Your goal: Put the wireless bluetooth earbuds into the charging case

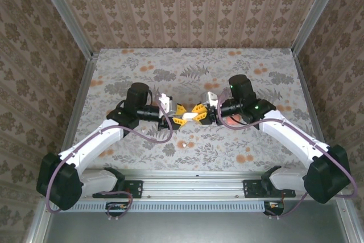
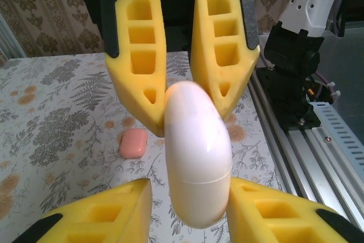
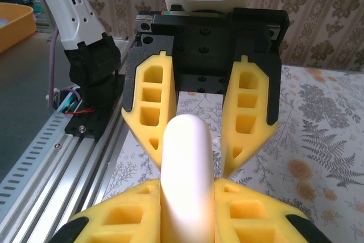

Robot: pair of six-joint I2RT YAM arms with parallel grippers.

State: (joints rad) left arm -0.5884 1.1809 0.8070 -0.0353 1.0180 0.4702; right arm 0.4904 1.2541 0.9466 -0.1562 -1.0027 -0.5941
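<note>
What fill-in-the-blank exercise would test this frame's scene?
The right end effector is shut on the ____ pill-shaped plastic case. Its foam-like fingers are ____. The tablecloth beneath is printed with grey leaves and ____ flowers. Missing: white; yellow; orange.

The case is white, pincer fingers yellow, tablecloth grey-leafed, orange-flowered.

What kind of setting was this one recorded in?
Likely a staged robot test booth, not a home: wallpapered panels enclose a floral-clothed table, with a metal mounting rail along its near edge.
</note>
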